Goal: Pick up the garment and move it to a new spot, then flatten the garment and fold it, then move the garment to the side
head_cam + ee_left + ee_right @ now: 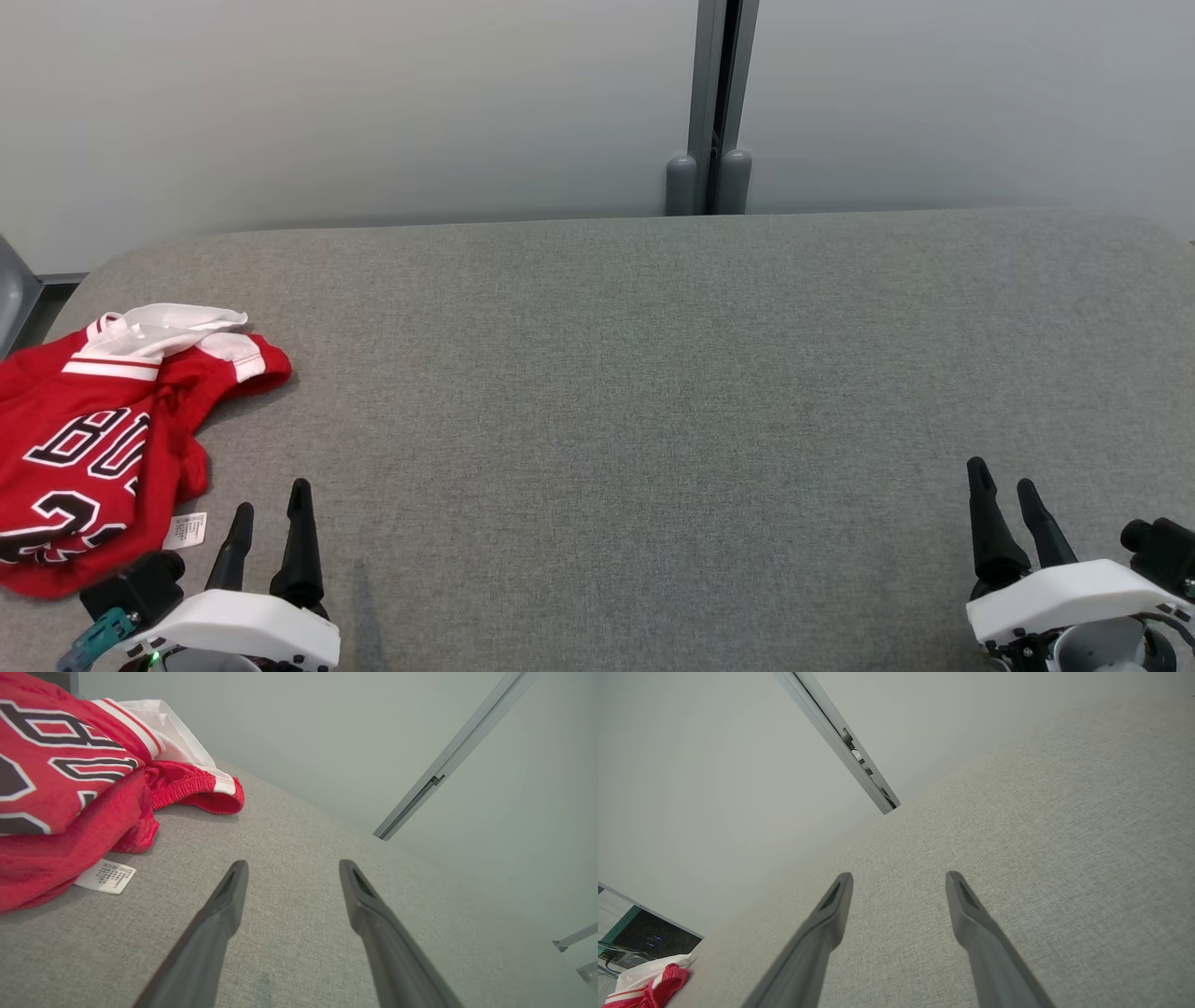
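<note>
Leftward, the garment point(84, 420) hugs the table point(653, 373) edge beside the left tool point(272, 497); right tool point(1000, 474) well apart, both splayed

The garment point(93, 420) is soft red knit cloth with ribbed white trim; the table point(653, 373) under it wears coarse, matt grey woven fabric. The left gripper point(272, 497) and right gripper point(1001, 474) have matt dark fingers point(219, 914) on smooth, faintly glossy white plastic shells point(252, 623).
</note>
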Motion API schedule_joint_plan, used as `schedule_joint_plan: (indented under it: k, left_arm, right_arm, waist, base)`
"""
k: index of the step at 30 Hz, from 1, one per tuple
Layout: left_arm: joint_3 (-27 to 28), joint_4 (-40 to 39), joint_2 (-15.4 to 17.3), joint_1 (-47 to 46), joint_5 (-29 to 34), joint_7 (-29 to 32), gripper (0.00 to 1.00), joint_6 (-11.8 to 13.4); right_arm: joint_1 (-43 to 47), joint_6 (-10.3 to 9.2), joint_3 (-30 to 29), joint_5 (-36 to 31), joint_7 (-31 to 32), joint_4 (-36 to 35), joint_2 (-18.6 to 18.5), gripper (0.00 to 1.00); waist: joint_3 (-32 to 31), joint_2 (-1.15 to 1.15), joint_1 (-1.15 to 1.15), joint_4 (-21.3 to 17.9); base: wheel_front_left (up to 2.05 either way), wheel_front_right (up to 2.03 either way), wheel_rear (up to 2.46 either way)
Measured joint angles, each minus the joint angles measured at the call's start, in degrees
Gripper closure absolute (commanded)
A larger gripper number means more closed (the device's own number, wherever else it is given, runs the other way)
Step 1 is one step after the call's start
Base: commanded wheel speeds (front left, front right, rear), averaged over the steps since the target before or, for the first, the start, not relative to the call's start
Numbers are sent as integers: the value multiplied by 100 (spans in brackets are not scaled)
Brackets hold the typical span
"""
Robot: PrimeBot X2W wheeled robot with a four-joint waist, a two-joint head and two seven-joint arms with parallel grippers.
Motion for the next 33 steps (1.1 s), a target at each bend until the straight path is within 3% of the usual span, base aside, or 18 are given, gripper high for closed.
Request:
schedule_joint_plan:
  k: [33]
  left_arm:
    - [-76,215,29,-28,1904,-468,0,151]
  right_arm:
    - [3,1,21,-1997,-472,223,4,0]
  waist:
    - [80,0,0,22]
  base:
    - [0,0,0]
